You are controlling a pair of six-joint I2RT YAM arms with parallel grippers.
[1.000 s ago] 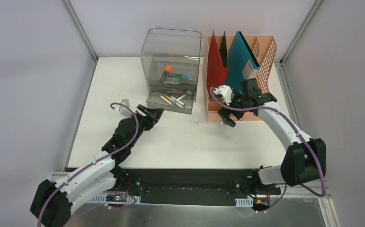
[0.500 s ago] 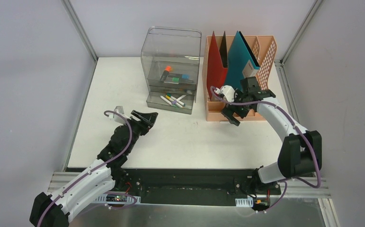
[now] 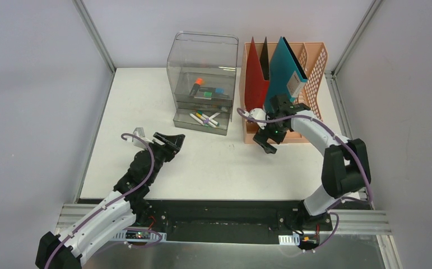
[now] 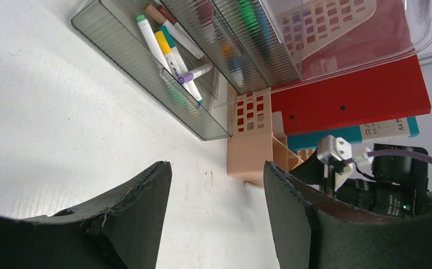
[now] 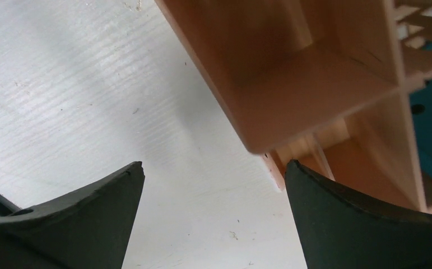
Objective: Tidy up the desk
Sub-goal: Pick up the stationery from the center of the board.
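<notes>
- White bench (image 3: 213,168) lies flat between grey walls (image 3: 28,112); its longer side seems to run left to right.
- At its far edge: clear drawer box (image 3: 205,61) (lowest drawer pulled out, markers (image 3: 205,119) inside), beside a peach file rack (image 3: 316,61) holding a red folder (image 3: 254,75) and a teal folder (image 3: 283,64).
- Left jaws apart, empty, above bare bench; right jaws wide apart at the rack's front corner.

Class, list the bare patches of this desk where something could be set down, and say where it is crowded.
Bare desk: the far-left stretch between left rail and drawer box; the wide near band between left gripper and right gripper. Crowded: far right, where the rack stands, that gripper at its front.
</notes>
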